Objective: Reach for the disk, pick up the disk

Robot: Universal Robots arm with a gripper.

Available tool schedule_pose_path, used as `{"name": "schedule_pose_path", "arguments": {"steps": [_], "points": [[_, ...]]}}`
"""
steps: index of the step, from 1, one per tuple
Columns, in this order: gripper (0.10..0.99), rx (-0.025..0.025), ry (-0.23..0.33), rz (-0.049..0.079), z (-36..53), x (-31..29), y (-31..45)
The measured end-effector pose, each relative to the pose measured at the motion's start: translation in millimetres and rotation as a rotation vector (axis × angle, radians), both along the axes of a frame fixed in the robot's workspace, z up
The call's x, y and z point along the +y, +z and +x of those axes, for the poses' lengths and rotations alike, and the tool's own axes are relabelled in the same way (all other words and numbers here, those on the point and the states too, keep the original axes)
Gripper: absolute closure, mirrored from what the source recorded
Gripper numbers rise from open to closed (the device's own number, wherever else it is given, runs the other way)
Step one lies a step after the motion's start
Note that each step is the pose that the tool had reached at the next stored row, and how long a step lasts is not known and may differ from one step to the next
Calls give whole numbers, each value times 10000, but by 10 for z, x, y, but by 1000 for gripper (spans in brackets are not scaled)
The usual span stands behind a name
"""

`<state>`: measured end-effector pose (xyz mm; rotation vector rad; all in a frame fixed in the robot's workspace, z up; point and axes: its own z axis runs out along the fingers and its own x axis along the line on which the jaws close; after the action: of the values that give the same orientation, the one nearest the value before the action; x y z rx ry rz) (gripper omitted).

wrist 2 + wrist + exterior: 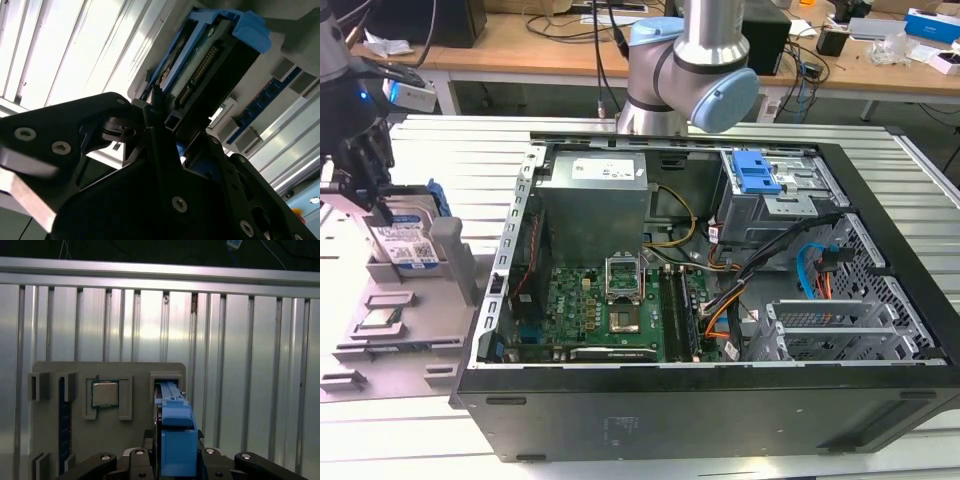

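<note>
Your gripper (378,200) sits at the exterior view's left, narrowed, with its fingers pressed on both sides of the disk (408,245). The disk stands on edge in its slot in the grey fixture tray (420,325), just beside the open PC case (880,400). In the first wrist view the blue bracket (178,450) is clamped between the fingers, and the processor chip (105,393) sits near it in the same tray.

Pinching disk (170,392) edge-on with gripper (176,462), squeezing blue bracket (178,440) from both sides; standing at grey holder (135,440) slot, just beside processor chip (105,393).
</note>
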<state>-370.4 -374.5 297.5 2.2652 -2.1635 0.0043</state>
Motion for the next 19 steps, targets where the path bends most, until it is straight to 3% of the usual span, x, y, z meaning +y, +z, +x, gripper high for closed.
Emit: {"name": "schedule_pose_path", "arguments": {"steps": [2, 11, 14, 19], "points": [[718, -1, -1, -1, 2, 6, 84], [718, -1, -1, 0, 9, 33, 293], [718, -1, -1, -1, 13, 38, 398], [718, 0, -1, 0, 18, 41, 463]]}}
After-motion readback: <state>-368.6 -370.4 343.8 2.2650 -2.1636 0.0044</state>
